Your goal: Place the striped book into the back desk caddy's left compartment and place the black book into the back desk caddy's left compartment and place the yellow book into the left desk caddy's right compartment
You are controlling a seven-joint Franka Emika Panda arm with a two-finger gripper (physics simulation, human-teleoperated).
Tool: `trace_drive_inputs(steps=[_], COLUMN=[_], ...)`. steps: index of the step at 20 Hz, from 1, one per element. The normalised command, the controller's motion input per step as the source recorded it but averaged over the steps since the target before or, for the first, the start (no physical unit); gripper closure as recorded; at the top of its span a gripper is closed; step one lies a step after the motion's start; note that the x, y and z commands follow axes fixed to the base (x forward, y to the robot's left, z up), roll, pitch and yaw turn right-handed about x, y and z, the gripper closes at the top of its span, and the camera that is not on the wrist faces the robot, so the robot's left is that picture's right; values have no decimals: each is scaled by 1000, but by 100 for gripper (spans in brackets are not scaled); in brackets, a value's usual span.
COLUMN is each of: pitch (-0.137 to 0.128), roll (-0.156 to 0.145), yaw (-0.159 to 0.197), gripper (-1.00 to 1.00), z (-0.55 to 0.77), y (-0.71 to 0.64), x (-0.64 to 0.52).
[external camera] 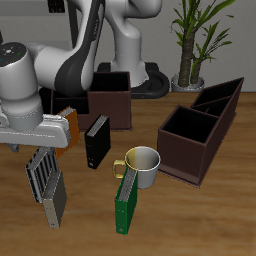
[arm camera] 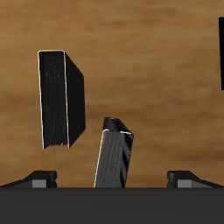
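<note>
**A:** Grey and striped, there's the striped book [arm camera: 116,159], standing upright on the wooden table [external camera: 205,225] near its front edge, right under the gripper [arm camera: 112,181].

**B:** And the fingers [arm camera: 39,178] are spread wide, one either side of it with daylight on both sides. Nothing is in their grasp, and neither pad touches the book.

**A:** So by the look of it, this is the pick for the first book. What does the arm need to get right?

**B:** The balance. The book is standing upright, so if one finger arrives first it may push the book over flat. The operator would want the hand centred over the spine and low enough to catch the covers well below the top edge, then a slow, even close.

**A:** Any neighbours to worry about?

**B:** The black book [external camera: 97,142] stands upright a little farther back, near but apart. The yellow book [external camera: 68,125] sits behind the hand, close to the back desk caddy [external camera: 110,98]. The green book [external camera: 126,205] and the mug [external camera: 143,165] are off to the side, clear of the grasp.

**A:** And once it's held?

**B:** A straight lift before any travel, high enough to clear the black book and the caddy's wall, then down into the left compartment. From this angle the divider inside that caddy cannot be made out, so the arm would have to line up carefully. The left desk caddy [external camera: 200,135] waits for the yellow book later.
</note>
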Motion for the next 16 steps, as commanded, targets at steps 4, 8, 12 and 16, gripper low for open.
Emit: trace_drive_inputs(steps=[4,8,12,16], pitch=[11,12,18,35], roll=[-5,-7,-20,15], yaw=[-16,-2,12,14], gripper=[-100,-100,-100,-100], z=[-389,-309,-317,-286], y=[21,-134,-98,93], x=[-111,-167,-197,-81])
